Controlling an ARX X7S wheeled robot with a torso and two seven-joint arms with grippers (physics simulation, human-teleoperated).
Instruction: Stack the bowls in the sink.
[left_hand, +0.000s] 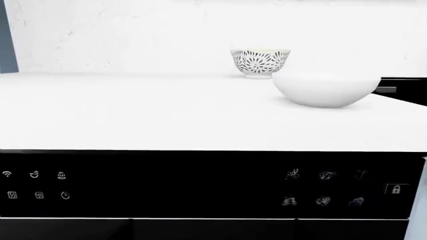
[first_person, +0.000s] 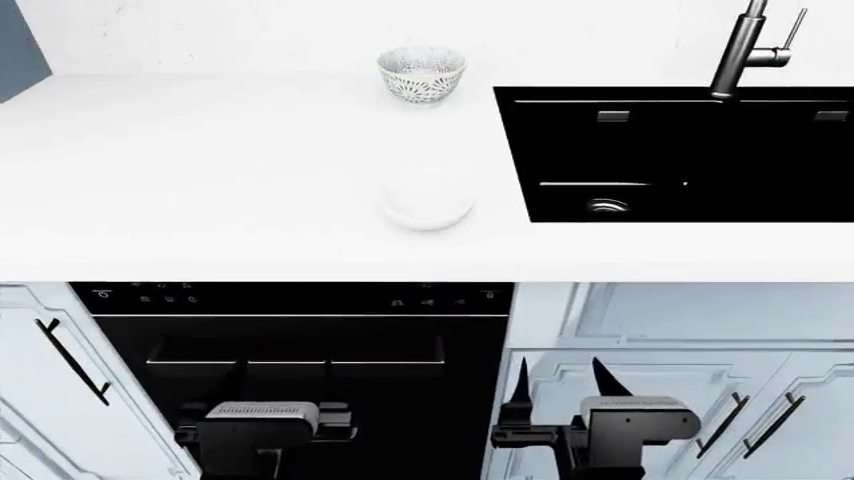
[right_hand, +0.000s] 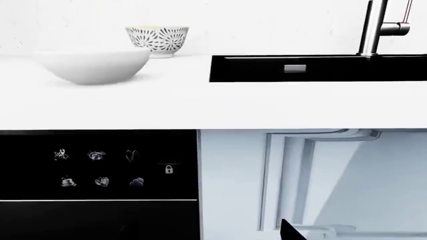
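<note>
Nearest to the robot, both arms are hanging low in front of the cabinets, below the counter edge. The left gripper (first_person: 263, 425) is sitting before the black appliance front (first_person: 294, 340); its fingers are not resolving against the dark panel, so I cannot tell whether they are spread or together. The right gripper (first_person: 562, 400) is showing two dark fingers standing apart with nothing between them.

Further out, on the white counter (first_person: 200, 180), the plain white bowl (first_person: 426, 206) is resting upright, just beside the left wall of the sink (first_person: 514, 150) but still on the worktop. Beyond it, near the back wall, the patterned bowl (first_person: 422, 73) is standing upright, well apart from the plain one. The basin is lying to the right with its drain (first_person: 607, 207) toward the front and the faucet (first_person: 745, 50) rising behind; no bowl is showing inside it.

Judgement: no step is under way yet; this is reading as the start. The next move is calling for raising an arm above counter height and reaching for the nearer plain bowl, likely with the right arm, fingers straddling the rim.
</note>
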